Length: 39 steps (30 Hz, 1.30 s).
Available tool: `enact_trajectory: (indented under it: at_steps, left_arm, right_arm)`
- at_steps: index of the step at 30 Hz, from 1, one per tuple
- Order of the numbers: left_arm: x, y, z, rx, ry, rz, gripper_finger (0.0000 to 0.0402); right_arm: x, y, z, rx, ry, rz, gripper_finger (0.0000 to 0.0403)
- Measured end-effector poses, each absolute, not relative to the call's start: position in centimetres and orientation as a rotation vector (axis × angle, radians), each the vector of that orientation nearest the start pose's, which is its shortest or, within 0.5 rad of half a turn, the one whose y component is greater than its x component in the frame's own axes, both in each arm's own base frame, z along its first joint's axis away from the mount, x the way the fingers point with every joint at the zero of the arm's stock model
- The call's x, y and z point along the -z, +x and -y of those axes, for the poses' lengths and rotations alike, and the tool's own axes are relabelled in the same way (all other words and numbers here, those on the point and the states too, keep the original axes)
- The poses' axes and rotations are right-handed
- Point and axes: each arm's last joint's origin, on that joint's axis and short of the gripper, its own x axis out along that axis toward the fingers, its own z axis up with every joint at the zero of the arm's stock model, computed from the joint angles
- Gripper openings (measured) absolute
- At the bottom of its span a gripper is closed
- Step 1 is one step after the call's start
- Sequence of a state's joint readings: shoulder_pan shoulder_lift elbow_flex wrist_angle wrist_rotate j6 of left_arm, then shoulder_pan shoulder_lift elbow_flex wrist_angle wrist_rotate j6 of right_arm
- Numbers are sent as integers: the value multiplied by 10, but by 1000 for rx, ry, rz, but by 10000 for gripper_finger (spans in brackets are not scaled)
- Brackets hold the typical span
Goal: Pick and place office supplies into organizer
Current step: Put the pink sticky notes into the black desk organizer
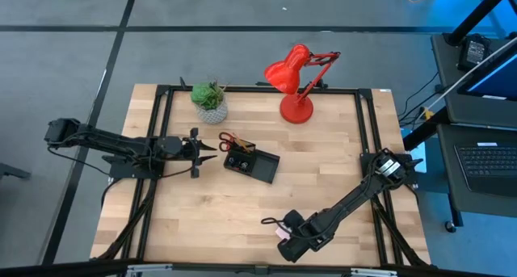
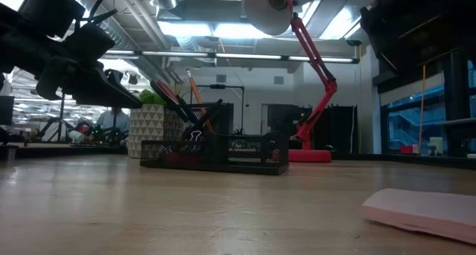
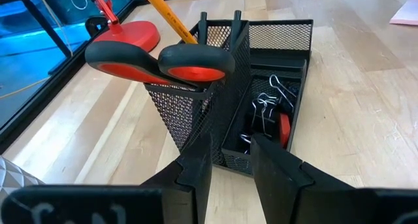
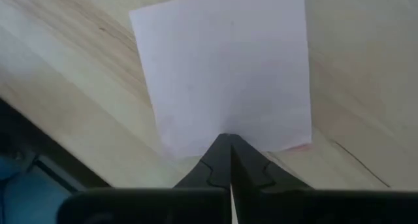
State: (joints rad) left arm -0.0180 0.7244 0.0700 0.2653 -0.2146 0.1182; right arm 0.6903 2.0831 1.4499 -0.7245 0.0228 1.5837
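Note:
The black mesh organizer (image 1: pixel 252 163) sits mid-table. Its taller cup (image 3: pixel 189 100) holds the red-handled scissors (image 3: pixel 160 61), the orange pencil (image 3: pixel 166 15) and black pens. The low tray holds black clips (image 3: pixel 264 110) and a red eraser (image 3: pixel 284 129). My left gripper (image 3: pixel 232 155) is open and empty, just left of the organizer and pointing at it. The pink sticky-note pad (image 4: pixel 225 67) lies flat on the table near the near edge (image 2: pixel 424 210). My right gripper (image 4: pixel 230 142) is shut, with its tips at the pad's edge. My right gripper points almost straight down at the sticky-note pad, its arm reaching in from the far right. Its shut fingertips (image 4: pixel 222 149) meet at the pad's edge (image 4: pixel 228 129). I cannot tell whether they touch it. The pad lies flat on the table.
A red desk lamp (image 1: pixel 296 83) and a potted green plant (image 1: pixel 210 101) stand along the far edge, behind the organizer. Bare wood lies between the organizer and the pad. A black frame rail (image 1: pixel 371 140) runs along the table's sides.

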Motion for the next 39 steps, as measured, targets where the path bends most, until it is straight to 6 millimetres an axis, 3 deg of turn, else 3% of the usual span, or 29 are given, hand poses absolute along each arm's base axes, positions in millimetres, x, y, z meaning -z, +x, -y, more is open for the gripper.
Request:
enact_trajectory:
  at_steps: [11,21,28,35,39]
  left_arm:
    - [-141,142,-4,-171,162,-398,100]
    - [-141,142,2,-103,329,-405,100]
    - [-141,141,19,64,563,-375,100]
    - [-141,135,48,430,863,-238,100]
    - [-143,131,60,485,937,-171,100]
  right_arm:
    - [-130,315,-249,550,747,-1389,2]
    - [-129,336,-213,464,588,-1422,1]
    - [-129,351,-188,406,488,-1412,1]
    - [-129,366,-169,329,431,-1373,1]
    - [-129,374,-164,282,428,-1324,1]
